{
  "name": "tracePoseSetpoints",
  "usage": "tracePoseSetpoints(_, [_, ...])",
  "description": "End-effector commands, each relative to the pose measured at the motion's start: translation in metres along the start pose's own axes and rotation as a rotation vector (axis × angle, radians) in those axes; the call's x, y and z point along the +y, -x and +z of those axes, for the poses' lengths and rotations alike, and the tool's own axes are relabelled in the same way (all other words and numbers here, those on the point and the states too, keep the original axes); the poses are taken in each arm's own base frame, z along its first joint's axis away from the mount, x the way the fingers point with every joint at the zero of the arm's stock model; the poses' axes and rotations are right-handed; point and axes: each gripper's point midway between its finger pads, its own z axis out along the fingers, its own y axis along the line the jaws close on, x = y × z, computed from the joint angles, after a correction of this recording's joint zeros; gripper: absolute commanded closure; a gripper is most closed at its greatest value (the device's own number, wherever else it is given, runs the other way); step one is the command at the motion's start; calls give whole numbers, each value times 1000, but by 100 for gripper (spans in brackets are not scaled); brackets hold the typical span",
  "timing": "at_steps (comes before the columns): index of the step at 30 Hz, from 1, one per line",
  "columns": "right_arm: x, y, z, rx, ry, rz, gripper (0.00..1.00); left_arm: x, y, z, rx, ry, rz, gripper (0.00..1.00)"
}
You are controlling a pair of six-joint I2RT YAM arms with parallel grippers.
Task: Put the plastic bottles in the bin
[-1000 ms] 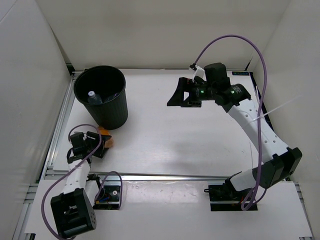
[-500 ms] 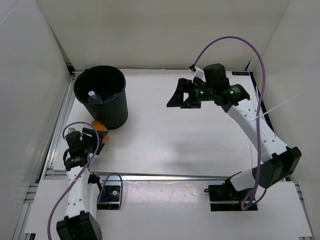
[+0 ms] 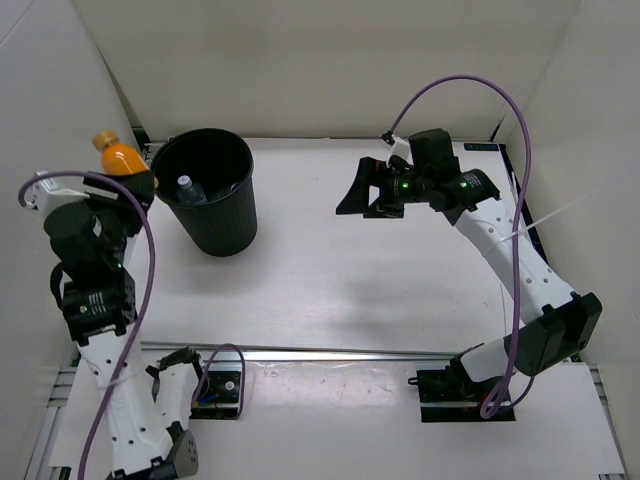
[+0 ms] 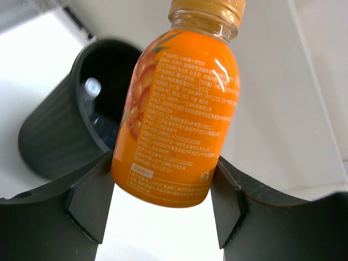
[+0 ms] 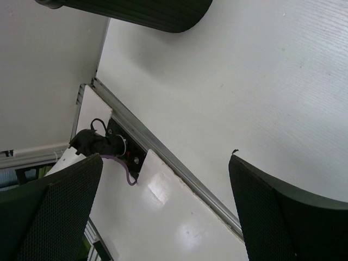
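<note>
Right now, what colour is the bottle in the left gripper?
The bottle is orange; the left wrist view shows it best.

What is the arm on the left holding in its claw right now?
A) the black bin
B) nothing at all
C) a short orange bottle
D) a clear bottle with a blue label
C: in the left wrist view the orange bottle sits clamped between the two fingers of the left gripper, with the bin behind it.

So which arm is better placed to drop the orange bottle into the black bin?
Left. The left gripper holds the orange bottle, raised just left of the bin rim. The right gripper is open, empty and far across the table.
</note>
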Motion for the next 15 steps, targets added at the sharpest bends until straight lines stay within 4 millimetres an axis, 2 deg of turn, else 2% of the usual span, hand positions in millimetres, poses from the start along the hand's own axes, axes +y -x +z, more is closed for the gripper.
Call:
tracePoseSetpoints(1, [9, 7, -3, -32, 38, -24, 0, 5, 4, 26, 41, 62, 37, 56])
tracePoseSetpoints(3, [10, 10, -2, -33, 39, -15, 0, 5, -2, 41, 83, 52, 33, 55])
tracePoseSetpoints(4, [10, 10, -2, -33, 39, -15, 0, 10, -10, 57, 132, 65, 25, 52])
tracePoseSetpoints(5, [10, 12, -1, -34, 39, -16, 0, 5, -21, 64, 188, 31, 21, 51])
tracePoseSetpoints(6, [10, 12, -1, -34, 39, -16, 0, 12, -36, 79, 261, 44, 10, 48])
tracePoseSetpoints(7, [10, 12, -1, -34, 39, -16, 0, 9, -38, 84, 274, 43, 11, 47])
tracePoseSetpoints(9, [13, 14, -3, -41, 43, -21, 0, -8, -50, 92, 319, -9, 33, 45])
tracePoseSetpoints(10, [13, 14, -3, -41, 43, -12, 0, -19, -49, 93, 314, -31, 52, 45])
tracePoseSetpoints(12, [13, 14, -3, -41, 43, -12, 0, -31, -65, 99, 356, -51, 80, 42])
tracePoseSetpoints(14, [12, 15, -2, -46, 34, -1, 0, -37, -77, 101, 384, -65, 103, 35])
tracePoseSetpoints(15, [10, 16, -2, -52, 24, -1, 0, -42, -84, 99, 404, -80, 109, 25])
